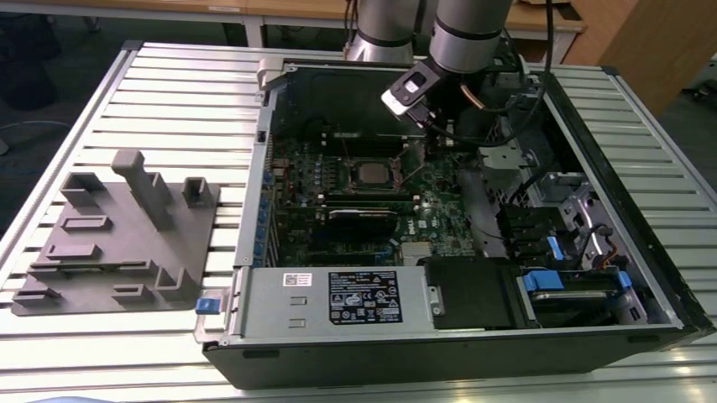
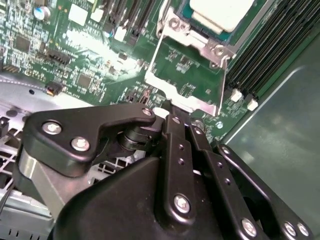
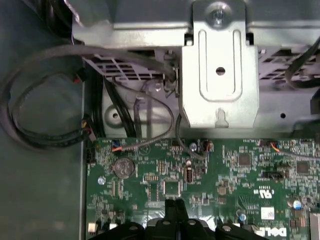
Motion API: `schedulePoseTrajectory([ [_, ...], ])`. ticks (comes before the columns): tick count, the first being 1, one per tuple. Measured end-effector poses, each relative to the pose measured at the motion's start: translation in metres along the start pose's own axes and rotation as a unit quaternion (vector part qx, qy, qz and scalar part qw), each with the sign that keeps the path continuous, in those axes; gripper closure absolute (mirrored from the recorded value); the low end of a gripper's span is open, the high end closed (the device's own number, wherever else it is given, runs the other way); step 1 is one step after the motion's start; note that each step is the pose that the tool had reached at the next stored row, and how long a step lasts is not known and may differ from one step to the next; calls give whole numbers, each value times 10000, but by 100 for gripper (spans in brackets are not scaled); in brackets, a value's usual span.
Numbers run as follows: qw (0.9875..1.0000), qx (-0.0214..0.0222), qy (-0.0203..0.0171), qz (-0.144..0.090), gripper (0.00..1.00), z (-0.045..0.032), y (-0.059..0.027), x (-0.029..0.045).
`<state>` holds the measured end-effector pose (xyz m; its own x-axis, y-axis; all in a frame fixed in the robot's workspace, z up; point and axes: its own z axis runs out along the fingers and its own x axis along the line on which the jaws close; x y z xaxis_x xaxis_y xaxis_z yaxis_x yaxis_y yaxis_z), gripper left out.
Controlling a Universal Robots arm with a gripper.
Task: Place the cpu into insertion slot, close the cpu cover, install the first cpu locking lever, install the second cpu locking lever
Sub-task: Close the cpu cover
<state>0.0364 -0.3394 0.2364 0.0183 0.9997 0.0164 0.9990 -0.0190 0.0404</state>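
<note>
cpu point(image 1: 374, 174): seated in the slot point(image 1: 348, 175), at 7 o'clock from your gripper point(image 2: 170, 109) in the exterior view.
cover point(image 2: 172, 91): raised, its free edge right at the tips.
fingers point(image 2: 175, 135): narrow, drawn together, apparently gripping nothing.

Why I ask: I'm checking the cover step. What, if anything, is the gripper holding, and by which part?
The gripper appears to hold nothing, its closed tips at the middle of the cpu cover's free edge; the cover stands open.

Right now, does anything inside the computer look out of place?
The thin silver square frame cover is swung open, not lying over the silvery-topped square chip; the black gripper is at its free edge.
</note>
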Motion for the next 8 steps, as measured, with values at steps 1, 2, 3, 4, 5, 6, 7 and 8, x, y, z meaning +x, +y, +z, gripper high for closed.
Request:
schedulePoseTrajectory([
  [1, 10000, 0, 1, 0, 89, -1, -26, -1],
  [2, 10000, -1, 2, 0, 89, -2, -60, -1],
  [3, 10000, -2, 4, 0, 89, -4, -93, -2],
  [4, 10000, -3, 5, 0, 89, -5, -127, -2],
  [5, 10000, -4, 6, 0, 89, -7, -161, -3],
  [6, 10000, -5, 7, 0, 89, -8, -197, -4],
  [7, 10000, -5, 8, 0, 89, -9, -232, -5],
  [8, 10000, -6, 8, 0, 89, -11, -266, -5],
])
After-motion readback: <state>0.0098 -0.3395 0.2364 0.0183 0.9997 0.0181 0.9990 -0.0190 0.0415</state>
